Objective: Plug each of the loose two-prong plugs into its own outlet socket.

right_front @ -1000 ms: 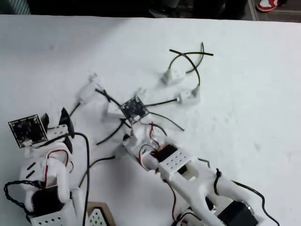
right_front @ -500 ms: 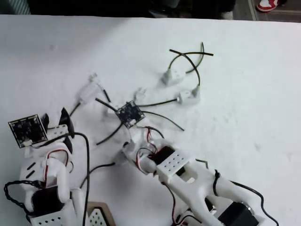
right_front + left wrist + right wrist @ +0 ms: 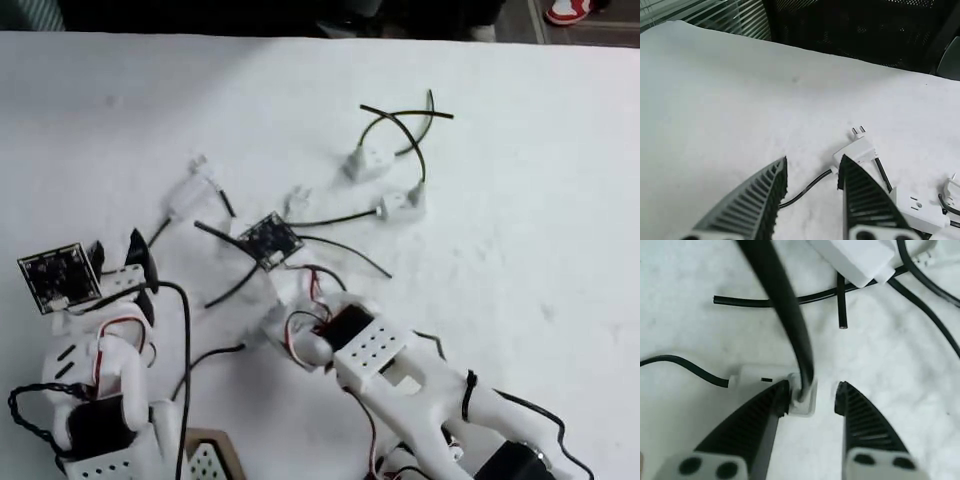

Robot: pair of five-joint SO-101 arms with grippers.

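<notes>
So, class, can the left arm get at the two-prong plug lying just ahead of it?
Probably yes: its jaws stand open and the two-prong plug lies just past them, with only bare table and its own cable between.

No legible text, numbers or signs on any surface. White body of plug (image 3: 856,150) is plain, and face of outlet socket (image 3: 914,207) shows slots only. Dark circuit board (image 3: 58,277) on arm carries tiny marks, too small to read.
</notes>
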